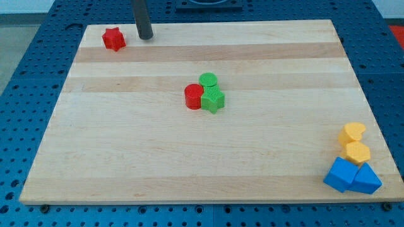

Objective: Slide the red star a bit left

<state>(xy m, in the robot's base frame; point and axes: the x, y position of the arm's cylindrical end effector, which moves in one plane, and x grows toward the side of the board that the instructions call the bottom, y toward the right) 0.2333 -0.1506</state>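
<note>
Red star [113, 39] sits at the table's [202, 157] top-left corner, my tip [146, 36] just to its right (no pincer fitted, so no state to tell); an overlong push risks sliding it off the left edge.

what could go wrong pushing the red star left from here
1. The red star already sits near the wooden board's top-left corner, so a long push may send it off the left edge.
2. My tip stands to the star's right, a little toward the view's top; an off-centre push could spin the star or steer it down the view rather than straight left.
</note>
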